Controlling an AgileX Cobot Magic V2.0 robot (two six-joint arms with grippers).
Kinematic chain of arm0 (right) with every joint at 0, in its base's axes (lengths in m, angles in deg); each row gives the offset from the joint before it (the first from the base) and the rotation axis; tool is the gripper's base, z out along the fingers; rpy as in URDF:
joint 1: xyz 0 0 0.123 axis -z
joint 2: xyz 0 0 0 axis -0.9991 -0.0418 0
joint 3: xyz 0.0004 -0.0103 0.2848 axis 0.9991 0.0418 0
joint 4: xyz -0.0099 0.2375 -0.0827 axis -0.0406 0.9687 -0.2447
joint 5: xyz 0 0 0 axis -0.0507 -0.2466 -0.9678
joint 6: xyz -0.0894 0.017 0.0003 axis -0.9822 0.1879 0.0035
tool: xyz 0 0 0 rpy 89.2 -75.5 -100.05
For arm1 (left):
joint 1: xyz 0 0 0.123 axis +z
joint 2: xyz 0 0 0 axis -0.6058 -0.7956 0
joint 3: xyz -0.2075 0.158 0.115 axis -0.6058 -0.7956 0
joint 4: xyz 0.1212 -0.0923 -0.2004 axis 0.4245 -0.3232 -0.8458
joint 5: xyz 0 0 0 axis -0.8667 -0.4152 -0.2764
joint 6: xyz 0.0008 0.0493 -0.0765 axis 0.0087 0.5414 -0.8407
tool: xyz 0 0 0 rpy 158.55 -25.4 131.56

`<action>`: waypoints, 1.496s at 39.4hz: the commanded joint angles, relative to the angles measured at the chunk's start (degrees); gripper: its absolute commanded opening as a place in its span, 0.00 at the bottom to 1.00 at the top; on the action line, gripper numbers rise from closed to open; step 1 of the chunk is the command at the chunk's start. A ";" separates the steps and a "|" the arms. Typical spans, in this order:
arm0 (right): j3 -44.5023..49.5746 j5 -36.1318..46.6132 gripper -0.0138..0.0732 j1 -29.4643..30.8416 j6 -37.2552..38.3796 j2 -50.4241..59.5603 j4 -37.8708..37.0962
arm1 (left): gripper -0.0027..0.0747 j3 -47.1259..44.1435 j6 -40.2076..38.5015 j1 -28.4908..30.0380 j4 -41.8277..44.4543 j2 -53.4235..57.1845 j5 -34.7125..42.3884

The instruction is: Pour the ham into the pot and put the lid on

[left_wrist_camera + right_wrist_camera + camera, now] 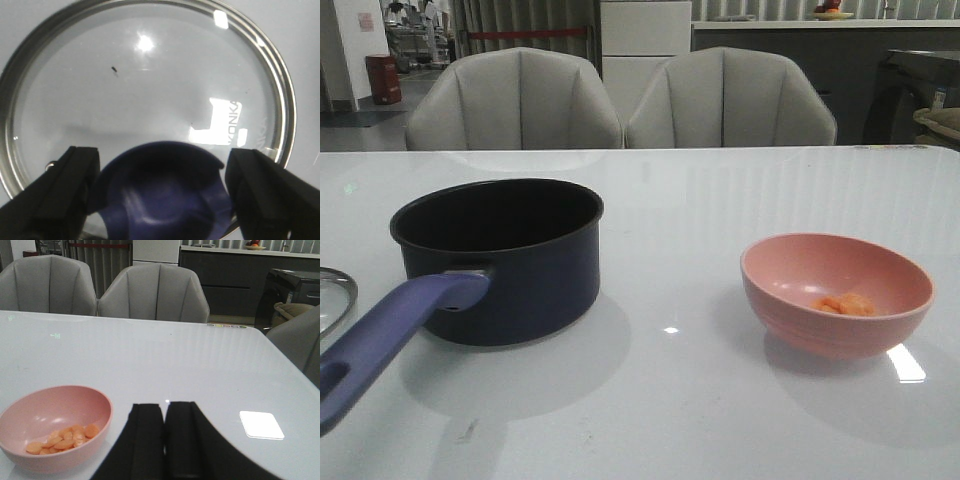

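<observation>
The dark navy pot (500, 250) stands on the left of the table, empty inside, its blue-purple handle (390, 335) pointing toward me. The glass lid (145, 90) lies flat on the table; only its rim (335, 295) shows at the left edge of the front view. My left gripper (161, 159) is open right over the lid, its fingers (55, 200) standing on either side of the navy knob (165, 195) without touching it. The ham sits in the pink bowl (835, 290) at the right. My right gripper (164, 410) is nearly shut and holds nothing, beside the bowl (55, 425).
Two grey chairs (620, 100) stand behind the table's far edge. The white tabletop (670, 400) stretches between pot and bowl. A dark cabinet (225, 285) is in the background.
</observation>
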 commanded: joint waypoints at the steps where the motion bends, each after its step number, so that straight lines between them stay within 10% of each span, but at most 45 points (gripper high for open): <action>1: 0.62 4.73 0.32 0.22 0.03 1.18 -0.53 | 0.73 1.65 0.13 0.04 -0.56 5.15 -0.22; 16: 0.62 4.73 0.32 0.22 0.03 1.18 -0.53 | 0.73 -3.72 1.39 0.04 -0.42 21.74 3.15; 37: 0.62 4.73 0.32 0.22 0.03 1.18 -0.53 | 0.72 -33.29 1.39 -0.45 -5.16 65.80 29.90; 59: 0.62 4.73 0.32 0.22 0.03 1.18 -0.53 | 0.51 -50.10 1.39 -17.07 7.58 100.11 32.50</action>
